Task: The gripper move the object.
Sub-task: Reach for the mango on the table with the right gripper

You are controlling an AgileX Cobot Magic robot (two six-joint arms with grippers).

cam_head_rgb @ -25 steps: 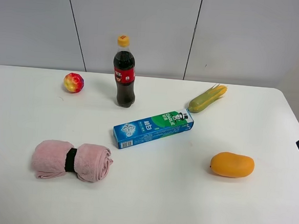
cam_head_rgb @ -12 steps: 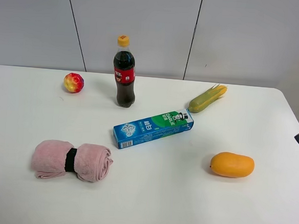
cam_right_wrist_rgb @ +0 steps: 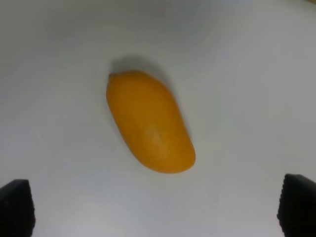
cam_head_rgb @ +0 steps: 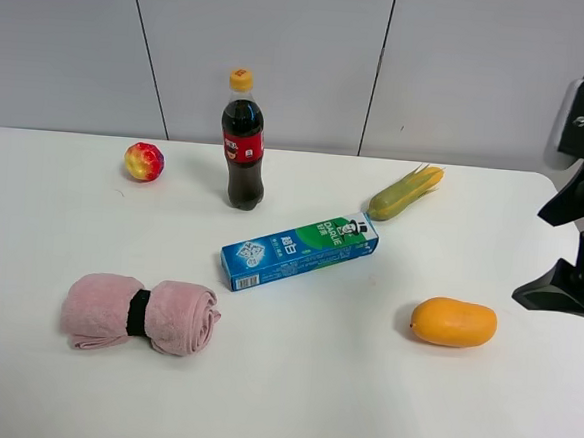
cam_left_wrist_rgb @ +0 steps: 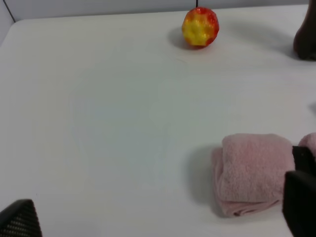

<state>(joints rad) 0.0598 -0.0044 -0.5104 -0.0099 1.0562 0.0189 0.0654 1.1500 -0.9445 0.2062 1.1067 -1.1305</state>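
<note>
Bright, diffuse light gives soft, short shadows on the white table (cam_head_rgb: 299, 400). The right wrist view is slightly blurred; the mango (cam_right_wrist_rgb: 150, 121) looks soft-edged there.

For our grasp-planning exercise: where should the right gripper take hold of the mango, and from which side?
Grip the mango across its narrow middle, coming straight down from above. It lies flat on the table, and its smooth ends taper, so jaws there would likely slip. The right gripper is open, seemingly wide enough.

Right gripper (cam_right_wrist_rgb: 158, 205) shows only two dark fingertips (cam_right_wrist_rgb: 17, 207), cropped at the wrist view's bottom corners.
</note>
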